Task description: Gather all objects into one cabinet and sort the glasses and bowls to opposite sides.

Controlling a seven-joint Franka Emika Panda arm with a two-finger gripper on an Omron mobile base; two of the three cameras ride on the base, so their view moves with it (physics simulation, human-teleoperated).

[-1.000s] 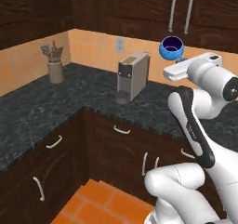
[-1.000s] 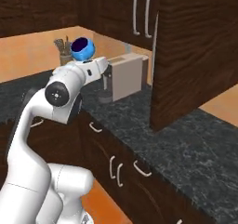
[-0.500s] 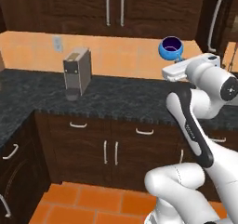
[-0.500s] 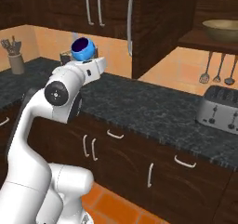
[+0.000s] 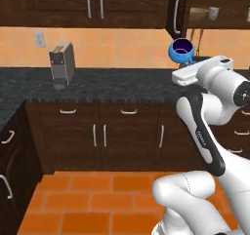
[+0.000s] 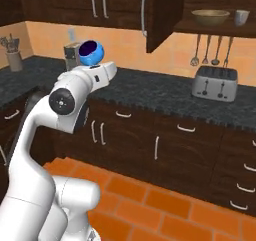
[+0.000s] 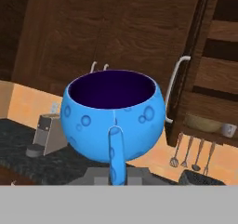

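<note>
My gripper [image 7: 115,174] is shut on the side handle of the small blue bowl [image 7: 114,114], which stays upright, its dark inside showing. In the base views the blue bowl [image 5: 181,50] [image 6: 91,53] rides above the gripper [image 5: 187,63] [image 6: 96,68], over the counter's front edge. The dark wood cabinet [image 6: 162,15] stands open ahead to the right, its door [image 7: 186,79] swung out. On its shelf sit the wide tan bowl [image 6: 210,17] [image 7: 202,123] and, to its right, a pale glass [image 6: 241,17] [image 7: 228,129] [image 5: 213,12].
A grey coffee machine [image 5: 62,63] stands on the black counter [image 6: 150,92] to the left. A toaster [image 6: 215,83] sits under the open cabinet, with utensils [image 6: 205,50] hanging on the wall above it. A utensil holder [image 6: 14,60] is at the far left. Drawers and doors line the counter front.
The whole scene has slid left as the base turned right. The open cabinet with the tan bowl and glass has come further into view. The arm keeps its pose with the blue bowl.
</note>
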